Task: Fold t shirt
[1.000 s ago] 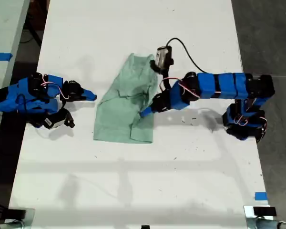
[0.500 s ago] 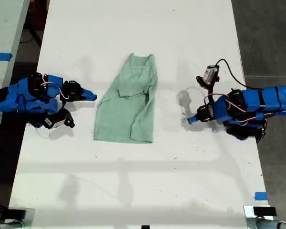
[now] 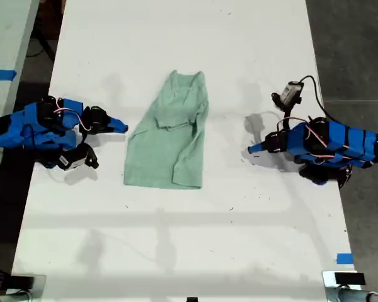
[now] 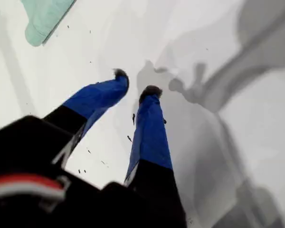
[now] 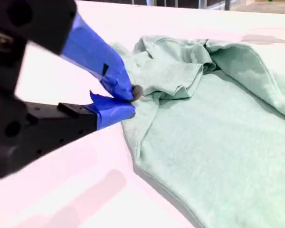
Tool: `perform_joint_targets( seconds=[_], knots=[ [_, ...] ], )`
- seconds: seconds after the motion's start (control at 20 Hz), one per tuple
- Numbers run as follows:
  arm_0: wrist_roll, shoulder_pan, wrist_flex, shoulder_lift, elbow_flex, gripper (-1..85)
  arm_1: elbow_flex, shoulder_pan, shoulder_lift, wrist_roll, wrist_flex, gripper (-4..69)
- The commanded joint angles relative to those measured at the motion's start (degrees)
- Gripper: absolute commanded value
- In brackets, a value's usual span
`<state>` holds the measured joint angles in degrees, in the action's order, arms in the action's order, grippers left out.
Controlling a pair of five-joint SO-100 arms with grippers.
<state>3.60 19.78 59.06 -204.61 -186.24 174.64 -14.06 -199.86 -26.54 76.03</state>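
Pulled farther from the t shirt (image 3: 170, 135), my first tool (image 3: 252, 149) hangs empty.

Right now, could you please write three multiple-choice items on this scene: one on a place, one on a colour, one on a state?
1. Where does the shirt lie?
A) between my first gripper and my second gripper
B) off the table
C) under my first gripper

2. What colour is the shirt?
A) white
B) pale green
C) red

3. What is in my first gripper?
A) the shirt
B) a cable
C) nothing

Answers:
1. A, the exterior view shows a gripper on each side of it.
2. B, plain mint cloth.
3. C, its jaws are over bare table.
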Motion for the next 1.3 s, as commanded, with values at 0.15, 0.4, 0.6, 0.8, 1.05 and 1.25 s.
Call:
perform_joint_targets(
  seconds=[0.15,0.4,0.6,0.8,1.05,1.25],
  knots=[
    [0.70,-5.80,-0.88,-0.62,-2.37,17.4,3.52,1.23,-0.88,-1.49,0.09,15.3],
    [0.70,-16.52,-0.88,-0.62,-2.37,17.3,3.52,1.41,-0.88,-1.14,0.09,15.0],
    [0.70,-20.83,-0.88,-0.62,-2.37,17.3,3.52,1.41,-0.88,-0.97,0.09,3.7],
    [0.70,-21.71,-0.88,-0.62,-2.37,17.3,3.52,1.85,-0.88,-1.23,0.09,1.4],
    [0.70,-21.71,-0.88,-0.62,-2.37,17.3,3.52,2.02,-0.88,-1.32,0.09,1.4],
    [0.70,-21.71,-0.88,-0.62,-2.37,17.3,3.52,2.02,-0.88,-1.23,0.09,1.4]
  ],
)
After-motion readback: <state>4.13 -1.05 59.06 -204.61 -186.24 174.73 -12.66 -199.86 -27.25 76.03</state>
